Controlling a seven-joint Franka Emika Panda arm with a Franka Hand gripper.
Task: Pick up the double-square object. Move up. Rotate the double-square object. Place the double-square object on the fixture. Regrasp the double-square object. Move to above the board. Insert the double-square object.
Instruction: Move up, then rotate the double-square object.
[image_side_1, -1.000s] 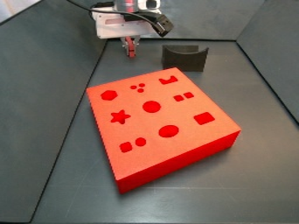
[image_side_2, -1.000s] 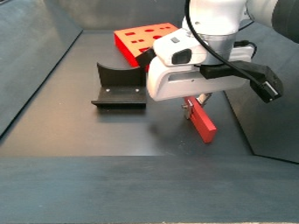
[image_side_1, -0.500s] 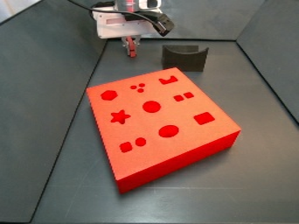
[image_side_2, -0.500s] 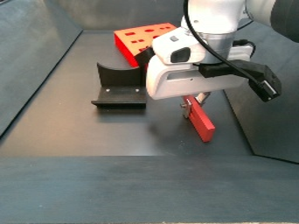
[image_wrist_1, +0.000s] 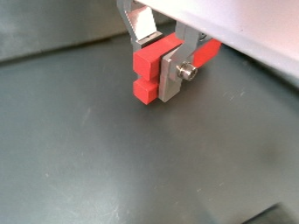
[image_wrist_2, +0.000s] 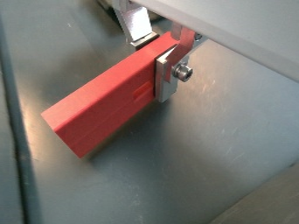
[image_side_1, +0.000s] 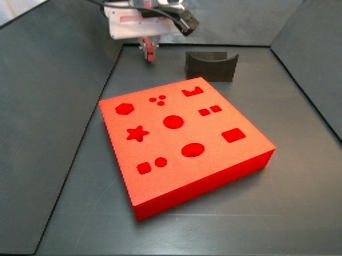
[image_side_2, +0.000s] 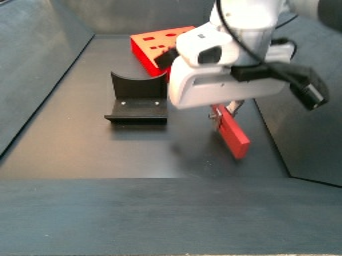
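Since the gripper (image_wrist_2: 158, 54) is clenched on one end of the double-square object (image_wrist_2: 103, 112), just off the floor beside the fixture (image_side_2: 135, 99), it seems best to rise straight and slowly, so the long piece does not slip.

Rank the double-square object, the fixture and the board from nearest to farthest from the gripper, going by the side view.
1. Double-square object: clamped in the gripper, by the back wall.
2. Fixture: just beside, same back area.
3. Board: farthest, mid-floor toward the camera.
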